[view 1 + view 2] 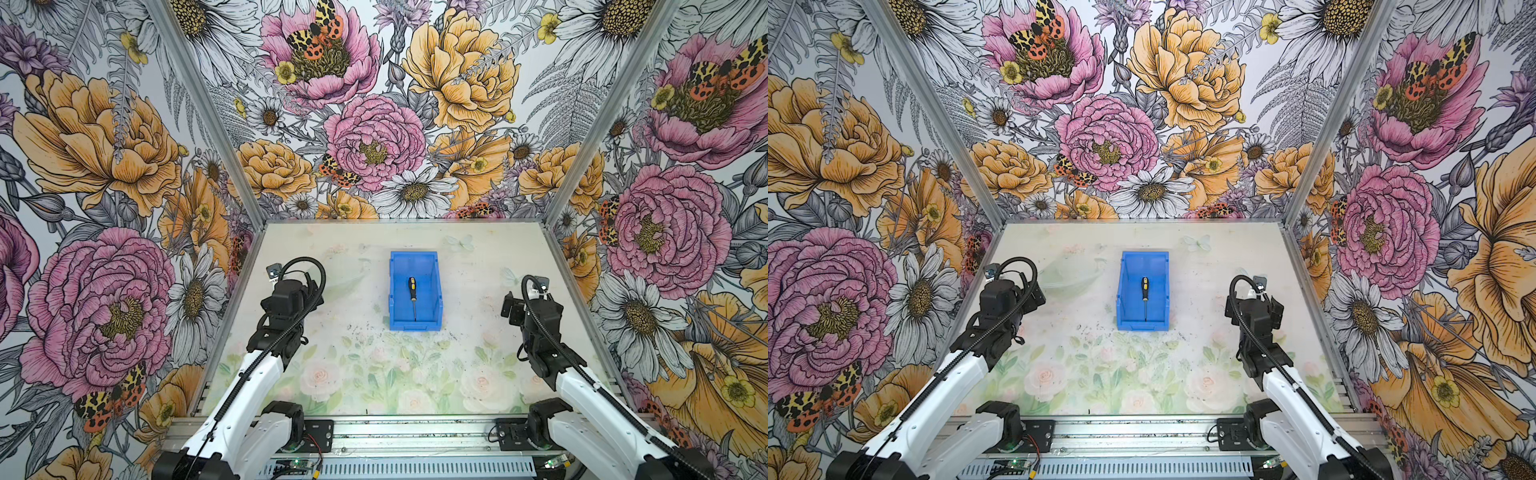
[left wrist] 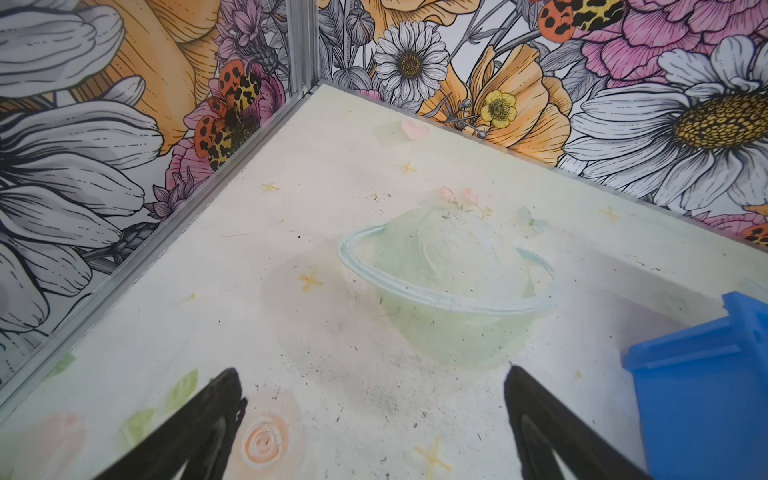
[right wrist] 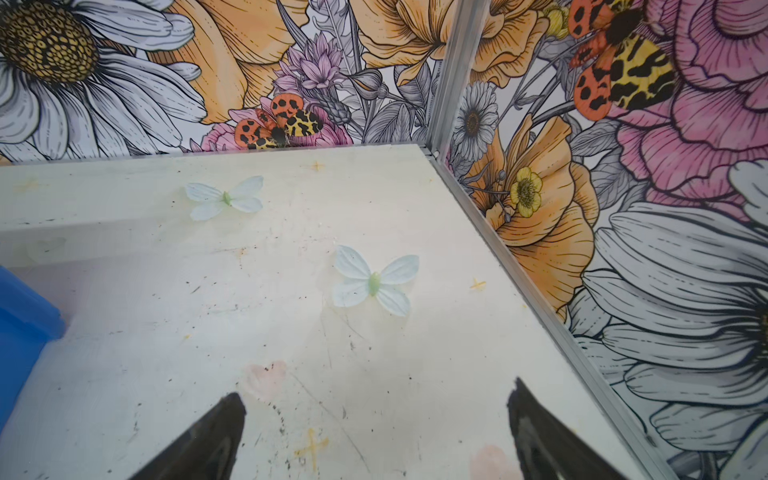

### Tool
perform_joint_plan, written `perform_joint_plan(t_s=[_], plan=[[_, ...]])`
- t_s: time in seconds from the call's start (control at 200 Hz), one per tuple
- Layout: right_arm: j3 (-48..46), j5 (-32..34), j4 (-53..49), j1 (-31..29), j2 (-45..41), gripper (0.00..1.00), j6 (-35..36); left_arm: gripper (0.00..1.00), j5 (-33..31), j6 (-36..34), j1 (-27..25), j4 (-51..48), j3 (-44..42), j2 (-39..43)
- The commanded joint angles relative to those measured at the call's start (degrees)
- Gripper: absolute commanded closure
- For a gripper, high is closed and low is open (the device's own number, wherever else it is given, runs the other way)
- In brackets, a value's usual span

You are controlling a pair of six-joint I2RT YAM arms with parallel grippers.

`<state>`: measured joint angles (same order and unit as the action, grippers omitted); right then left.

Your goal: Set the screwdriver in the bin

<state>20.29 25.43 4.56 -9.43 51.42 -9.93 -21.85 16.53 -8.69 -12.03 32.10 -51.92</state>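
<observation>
Floral-papered walls (image 1: pixel 374 124) enclose a scuffed pale surface (image 1: pixel 365 365). Between the left end effector (image 2: pixel 372 374) and right end effector (image 3: pixel 377 390), both spread apart and empty, sits the blue plastic rectangular bin (image 1: pixel 415 264); the screwdriver (image 1: pixel 412 297) lies flat inside, thin shaft apparently reaching its low lip.

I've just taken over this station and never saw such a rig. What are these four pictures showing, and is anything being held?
Two white robot arms, the left arm and the right arm, are mounted at the near edge of a table. Both top views look down from overhead. The other two pictures come from a camera on each wrist and show that arm's black tool. The left tool and the right tool are both open and hold nothing. The screwdriver lies inside the blue bin, mid-table.
</observation>
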Motion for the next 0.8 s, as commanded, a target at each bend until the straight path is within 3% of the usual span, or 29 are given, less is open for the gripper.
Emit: perform_joint_plan(t_s=[0.0, 0.2, 0.325, 0.566, 0.646, 0.791], plan=[[0.0, -4.1, 6.5, 3.2, 5.3, 0.0, 2.6, 0.01, -0.4, -6.9, 0.5, 9.1, -3.0, 0.1], [-0.9, -12.1, 16.3, 7.8, 12.4, 0.0, 2.9, 0.01, -9.6, -3.8, 2.6, 9.7, -6.1, -5.3], [0.3, -18.1, 23.8, 9.6, 18.2, 0.01, 3.9, 0.01, -6.3, -7.6, 2.6, 25.8, -14.2, -5.0], [7.0, -20.8, 30.2, 11.5, 30.2, 0.01, 3.7, 0.01, 0.9, -10.6, 6.3, 37.5, -14.5, -11.0], [6.1, -20.5, 37.0, 11.7, 35.0, 0.01, 3.9, 0.01, 3.8, -10.3, 8.7, 41.8, -14.5, -13.6], [3.5, -20.6, 41.2, 12.0, 35.3, 0.01, 3.5, 0.01, 7.7, -9.1, 12.3, 48.7, -14.0, -18.5]])
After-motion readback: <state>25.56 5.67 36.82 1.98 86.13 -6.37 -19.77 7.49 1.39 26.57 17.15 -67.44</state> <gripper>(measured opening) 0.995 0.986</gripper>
